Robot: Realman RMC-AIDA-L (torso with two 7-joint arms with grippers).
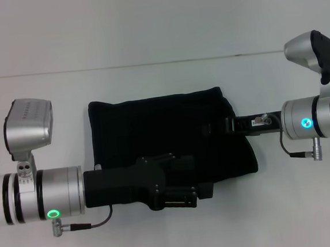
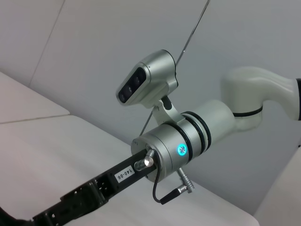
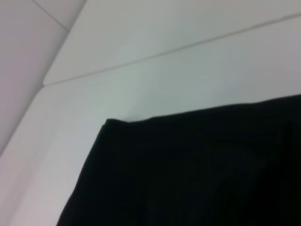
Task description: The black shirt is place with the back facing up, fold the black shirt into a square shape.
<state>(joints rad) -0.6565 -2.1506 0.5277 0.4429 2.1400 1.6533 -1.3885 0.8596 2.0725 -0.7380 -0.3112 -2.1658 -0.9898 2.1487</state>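
Black shirt (image 1: 154, 130) lies folded on the table (image 1: 163, 239); left end effector (image 1: 180, 197) and right end effector (image 1: 214, 128) over it, grip unclear.

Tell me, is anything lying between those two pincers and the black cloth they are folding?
Nothing visible is. Both the left pincer and the right pincer are already over the plain matte black cloth shirt, which lies alone on the white table.

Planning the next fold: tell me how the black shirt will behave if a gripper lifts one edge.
The black shirt lies flat in a compact block with soft, wavy edges, so it will likely droop and sag. Its stacked layers may slip apart or unfold if only one is caught. It looks thin, so probably light.
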